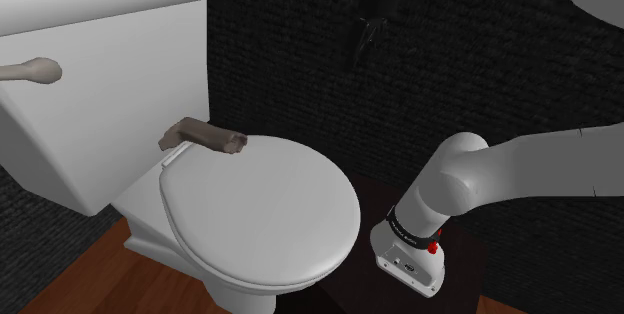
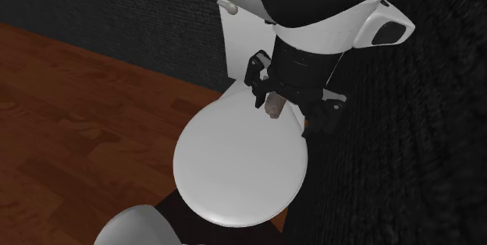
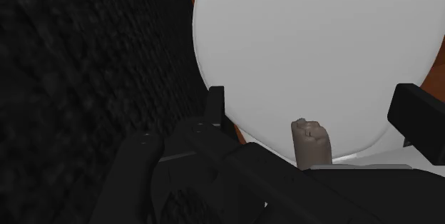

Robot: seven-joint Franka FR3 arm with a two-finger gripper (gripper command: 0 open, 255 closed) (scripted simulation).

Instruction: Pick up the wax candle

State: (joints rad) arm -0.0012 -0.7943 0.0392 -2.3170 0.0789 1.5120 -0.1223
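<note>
At the toilet lid hinge lies a brownish candle, jaws spread above

Candle: open abv lid, tank close behind.

The shoulder view sits well back from the arm's base. It looks down and across the closed toilet lid towards the cistern at its left, with the dark wall behind. The second exterior view hangs high, just behind the arm's wrist, and faces steeply down along that wall, with the wooden floor at its left. The wrist view looks along the gripper from very near. All three views share the lid and the brownish candle lying by its hinge end.
</note>
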